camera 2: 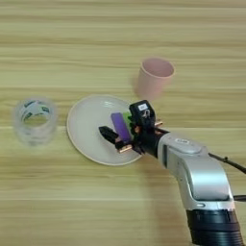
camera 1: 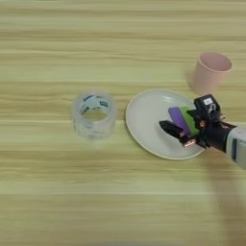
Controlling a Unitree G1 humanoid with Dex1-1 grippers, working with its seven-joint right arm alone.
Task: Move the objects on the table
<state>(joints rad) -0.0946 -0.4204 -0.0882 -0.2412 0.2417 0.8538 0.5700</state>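
Flat purple block (camera 2: pixel 120 126) (green block (camera 2: pixel 128 118) beside) on round plate (camera 2: pixel 86 126).

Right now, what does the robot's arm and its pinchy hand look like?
The right arm is a chunky silver forearm with a black ribbed cuff near the bottom and a thin black cable beside it. Its gripper is black, with small copper-coloured bits and a white label on top.

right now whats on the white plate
The purple block and the light green block lie side by side on the white plate. The right gripper is over them, hiding most of the green one and the plate beneath.
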